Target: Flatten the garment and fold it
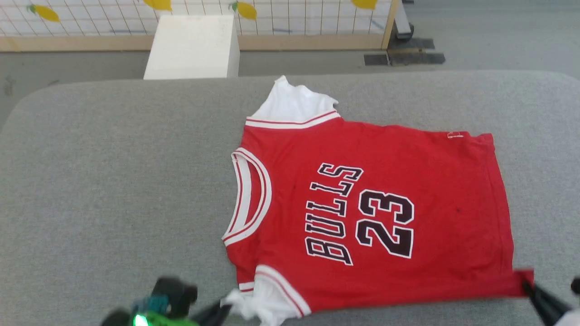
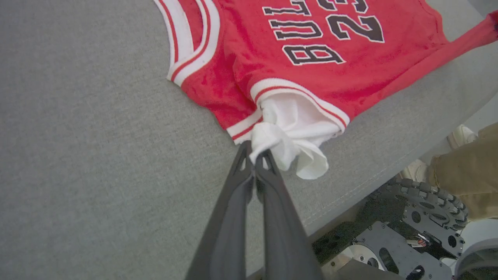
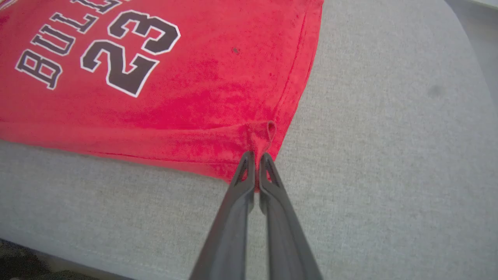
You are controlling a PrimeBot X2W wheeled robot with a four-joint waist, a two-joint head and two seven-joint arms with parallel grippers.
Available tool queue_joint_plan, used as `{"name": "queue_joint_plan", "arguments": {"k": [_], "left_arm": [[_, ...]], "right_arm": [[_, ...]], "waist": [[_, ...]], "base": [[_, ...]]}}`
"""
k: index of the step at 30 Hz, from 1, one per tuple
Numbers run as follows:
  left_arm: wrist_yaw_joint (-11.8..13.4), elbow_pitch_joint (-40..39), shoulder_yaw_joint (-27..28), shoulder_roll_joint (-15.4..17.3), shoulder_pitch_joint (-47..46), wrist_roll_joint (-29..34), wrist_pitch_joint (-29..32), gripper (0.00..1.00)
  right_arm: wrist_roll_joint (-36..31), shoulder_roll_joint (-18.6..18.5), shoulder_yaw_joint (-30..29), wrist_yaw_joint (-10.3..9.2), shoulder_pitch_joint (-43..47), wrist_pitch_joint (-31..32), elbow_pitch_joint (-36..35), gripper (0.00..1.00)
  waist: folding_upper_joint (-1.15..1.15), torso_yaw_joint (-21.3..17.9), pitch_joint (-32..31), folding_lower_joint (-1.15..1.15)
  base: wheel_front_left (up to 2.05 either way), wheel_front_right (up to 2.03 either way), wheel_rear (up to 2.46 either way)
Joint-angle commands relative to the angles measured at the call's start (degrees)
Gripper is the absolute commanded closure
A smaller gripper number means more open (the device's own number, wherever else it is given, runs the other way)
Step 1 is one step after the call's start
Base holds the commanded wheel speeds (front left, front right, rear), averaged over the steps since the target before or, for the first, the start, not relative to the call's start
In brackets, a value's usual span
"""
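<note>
The garment (image 1: 408, 181), a red jersey T-shirt with white sleeves and dark "BULLS 23" lettering, lies spread face up on the grey table (image 1: 113, 181), collar to the left. My left gripper (image 1: 224, 310) is shut on the bunched near white sleeve (image 2: 288, 144), fingertips (image 2: 255, 157) pinched into the cloth. My right gripper (image 1: 528, 285) is shut on the near hem corner (image 3: 260, 136), which is pulled into a small point. The far white sleeve (image 1: 292, 106) lies flat toward the back.
A white box (image 1: 192, 45) stands on the floor behind the table, in front of a gridded wall panel. The table's near edge (image 2: 369, 182) runs close under the shirt. The robot's base (image 2: 408, 233) and a person's leg and shoes (image 2: 463, 171) show below it.
</note>
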Motion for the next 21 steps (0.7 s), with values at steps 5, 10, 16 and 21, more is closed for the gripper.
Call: {"name": "queue_joint_plan", "arguments": {"k": [5, 10, 16, 21], "left_arm": [[-2.82, 1.44, 0.87, -1.35, -10.44, 5.58, 3.37, 1.0], [-6.93, 5.48, 2.14, -3.82, -20.71, 9.57, 5.61, 1.0], [-12.32, 12.83, 4.28, -7.54, -29.63, 10.49, 4.67, 1.0], [-16.28, 19.65, 4.33, -10.26, -32.96, 9.74, 3.97, 1.0]], "right_arm": [[1.31, -4.78, 1.7, -0.1, -9.2, 0.42, -0.05, 1.0], [2.33, -8.74, 3.81, -0.1, -17.32, -0.12, 1.75, 1.0], [3.35, -11.89, 7.77, -0.1, -25.66, -0.66, 4.91, 1.0], [4.31, -12.78, 13.27, -0.1, -31.55, -0.66, 8.53, 1.0]], "waist": [[0.0, -0.79, 5.18, 0.01], [0.0, -1.16, 10.16, 0.01], [0.0, -2.29, 14.81, 0.01], [0.0, -3.19, 17.24, 0.01]], "base": [[0.0, 0.0, 0.0], [0.0, 0.0, 0.0], [0.0, 0.0, 0.0], [0.0, 0.0, 0.0]]}}
